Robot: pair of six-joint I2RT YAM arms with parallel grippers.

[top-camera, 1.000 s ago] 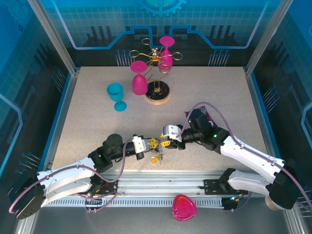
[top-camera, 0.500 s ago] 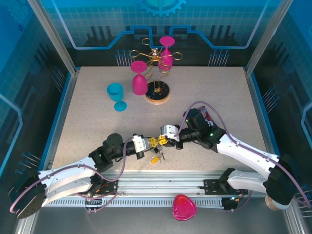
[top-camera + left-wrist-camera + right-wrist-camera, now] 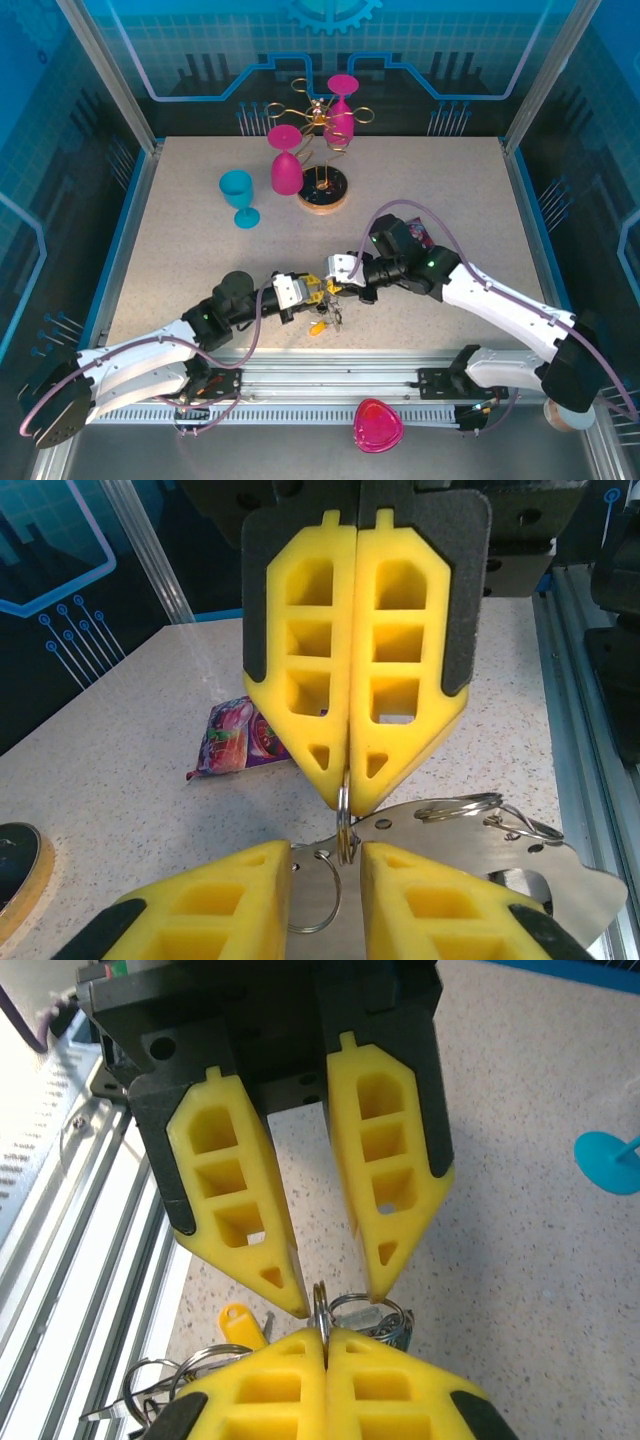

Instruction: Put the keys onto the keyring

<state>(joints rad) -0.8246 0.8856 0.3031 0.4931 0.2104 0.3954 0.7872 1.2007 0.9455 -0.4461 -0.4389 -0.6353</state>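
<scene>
Both grippers are met tip to tip near the front edge of the table [image 3: 180, 260]. The keyring [image 3: 343, 828] is pinched edge-on in the closed right gripper [image 3: 325, 1338], probably to steady it. The left gripper [image 3: 338, 1298] is held slightly open around it, keys [image 3: 235, 1320] bunched below.

**Setting:** a robot test cell, probably in a lab or demo booth.

**Evidence for you to check:**
- speckled beige tabletop [image 3: 180, 250] boxed in by aluminium posts [image 3: 108, 75]
- blue wall panels [image 3: 450, 50] printed with circuit traces and a gear emblem [image 3: 333, 12]
- slotted metal rail [image 3: 330, 383] along the near edge, carrying both arm bases
- cabled white arms [image 3: 510, 312]
- staged props: plastic goblets [image 3: 286, 172] on a gold wire rack [image 3: 323, 192]
</scene>
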